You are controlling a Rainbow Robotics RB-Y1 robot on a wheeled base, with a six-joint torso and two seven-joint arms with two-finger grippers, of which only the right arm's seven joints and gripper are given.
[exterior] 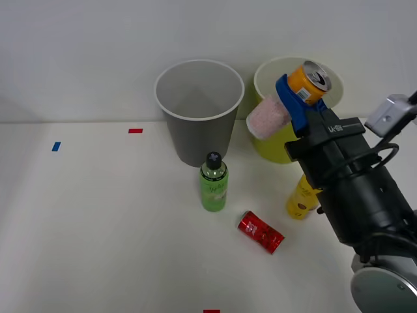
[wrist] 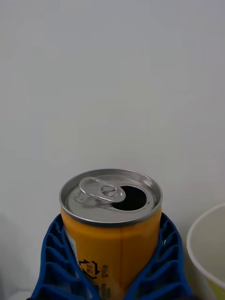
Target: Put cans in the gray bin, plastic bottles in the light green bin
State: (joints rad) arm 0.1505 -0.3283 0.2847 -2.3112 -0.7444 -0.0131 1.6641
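In your front view, the right hand [exterior: 294,104] is clamped on the orange and pale pink can [exterior: 287,99], holding it in the air in front of the light green bin [exterior: 273,151]. The can's long axis is tilted, its silver top pointing up and to the right, its pink end down toward the gray bin [exterior: 198,111]. The black arm reaches up from the lower right corner. On the table [exterior: 98,228], the green bottle [exterior: 214,182] stands upright just in front of the gray bin, the red can [exterior: 260,231] lies on its side near it, and the yellow bottle [exterior: 302,197] sits partly behind the arm.

In your right wrist view, the blue ribbed fingers [wrist: 56,262] press both sides of the orange can [wrist: 112,229], whose opened top faces the camera. The light green bin's white rim [wrist: 199,248] shows beside it.
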